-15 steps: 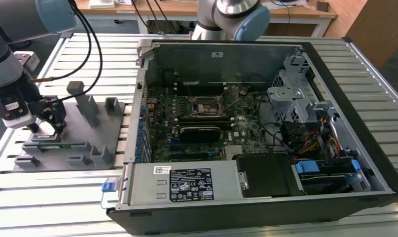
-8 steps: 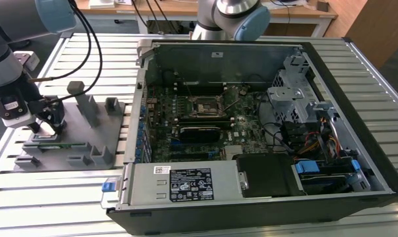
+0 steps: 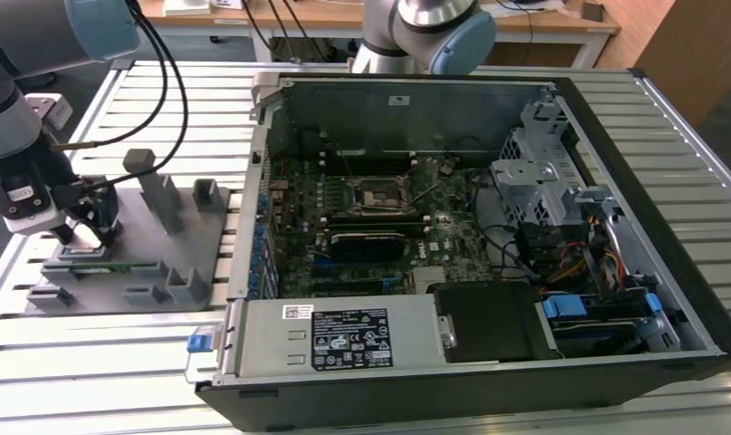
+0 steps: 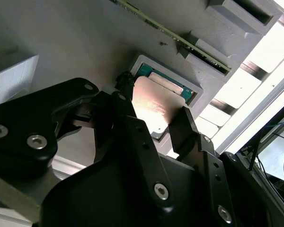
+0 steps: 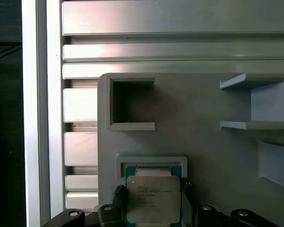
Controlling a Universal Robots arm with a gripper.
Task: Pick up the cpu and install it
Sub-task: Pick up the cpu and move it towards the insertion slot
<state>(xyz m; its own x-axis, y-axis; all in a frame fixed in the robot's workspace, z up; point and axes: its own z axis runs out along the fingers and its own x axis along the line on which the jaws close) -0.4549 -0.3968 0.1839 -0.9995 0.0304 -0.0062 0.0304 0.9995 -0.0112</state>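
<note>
Slatted aluminium table (image 3: 93,381) under grey tray (image 3: 141,243), gripper (image 5: 152,190) astride the cpu (image 5: 154,201)

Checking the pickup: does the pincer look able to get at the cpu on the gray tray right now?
Probably yes: the pincer sits right at the cpu, which lies uncovered in its open nest on the gray tray, with nothing between them.

we see a slatted aluminium table (image 3: 87,381) carrying two things: a grey fixture plate (image 3: 129,245) toward the exterior view's left, and just beside it an open black computer case (image 3: 462,399) lying on its side, across the middle and the exterior view's right
</note>
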